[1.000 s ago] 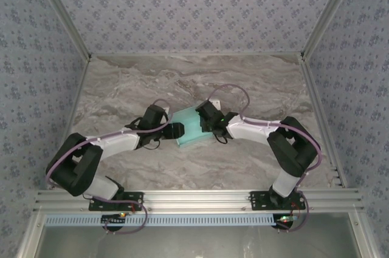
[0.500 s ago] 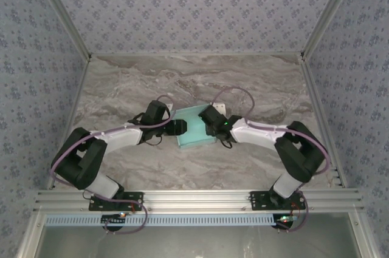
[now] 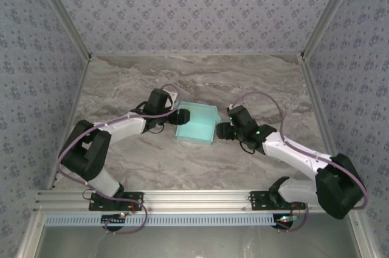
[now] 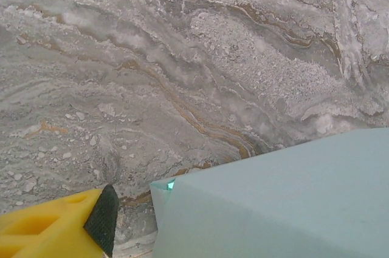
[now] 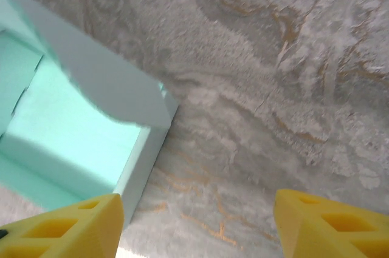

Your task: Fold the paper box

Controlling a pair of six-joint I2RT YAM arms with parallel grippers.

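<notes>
— Where was the paper box?
— Middle of the frame, on the marble table, open side up.
— And the grippers?
— The right gripper was spread wide and empty, just right of it. The left gripper sat at its left edge, released, its visible finger clear of the card.

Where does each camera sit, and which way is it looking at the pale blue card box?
Top external: above and behind the arm bases, looking down on the grey marbled table; left gripper and right gripper flank the pale cyan-blue card box.
Left wrist: on the left arm, facing down at a box corner; one yellow finger shows.
Right wrist: facing down at the box's open inside; two yellow fingers show, apart.
Shared: box and table.
</notes>
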